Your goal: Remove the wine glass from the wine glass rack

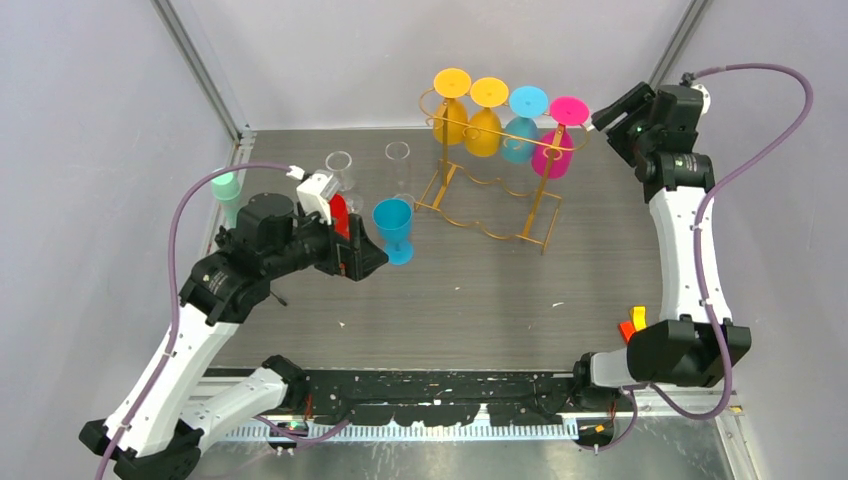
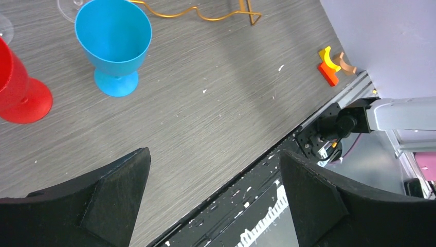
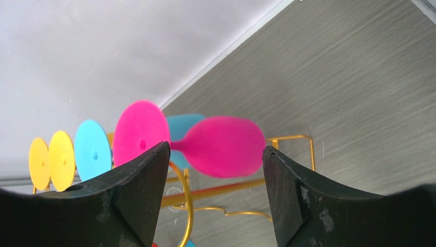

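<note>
The gold wire wine glass rack (image 1: pixel 489 213) stands at the back of the table. Several wine glasses hang upside down from its top rail: two yellow (image 1: pixel 452 112), a cyan (image 1: pixel 522 132) and a pink wine glass (image 1: pixel 555 150) at the right end. My right gripper (image 1: pixel 601 120) hovers just right of the pink glass. In the right wrist view it (image 3: pixel 216 148) is open, and the pink glass (image 3: pixel 226 146) lies just beyond the fingertips, untouched. My left gripper (image 1: pixel 366 256) is open and empty over the table (image 2: pixel 215 152), beside a standing blue glass (image 2: pixel 114 41).
A red glass (image 1: pixel 339 213) stands by the left gripper. Two clear glasses (image 1: pixel 340 166) (image 1: pixel 398 156) and a green cup (image 1: pixel 227 190) sit at the back left. Small coloured blocks (image 1: pixel 632 322) lie near the right arm's base. Side walls close in the table.
</note>
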Tool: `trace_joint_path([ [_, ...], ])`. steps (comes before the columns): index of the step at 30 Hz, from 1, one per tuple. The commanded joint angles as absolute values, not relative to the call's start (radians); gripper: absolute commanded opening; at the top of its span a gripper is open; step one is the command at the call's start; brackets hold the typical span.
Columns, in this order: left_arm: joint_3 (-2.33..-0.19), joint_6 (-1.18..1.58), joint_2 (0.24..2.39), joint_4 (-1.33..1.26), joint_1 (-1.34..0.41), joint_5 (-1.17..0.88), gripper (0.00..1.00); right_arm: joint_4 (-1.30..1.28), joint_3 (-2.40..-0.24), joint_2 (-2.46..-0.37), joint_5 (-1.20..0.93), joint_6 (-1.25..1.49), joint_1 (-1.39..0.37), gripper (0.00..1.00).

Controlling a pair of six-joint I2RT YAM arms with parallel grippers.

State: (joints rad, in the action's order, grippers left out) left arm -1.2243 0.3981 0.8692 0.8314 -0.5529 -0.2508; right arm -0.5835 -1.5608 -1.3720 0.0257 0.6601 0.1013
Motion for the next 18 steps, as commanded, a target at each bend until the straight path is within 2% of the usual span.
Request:
trace_joint_path([
  [1,-1.273,0.424,0.867,0.757,-0.548,-0.29,1.0,-0.427,-1.601,-1.403,-0.119,0.687,0.154,0.72],
  [15,-1.275,0.496,0.936,0.73,-0.548,-0.156,1.0,-0.192,-1.513,-1.456,-0.424,0.809,0.202,0.72],
  [18,-1.261,0.512,0.935,0.715,-0.548,-0.164,1.0,-0.186,-1.512,-1.49,-0.455,0.83,0.202,0.66],
])
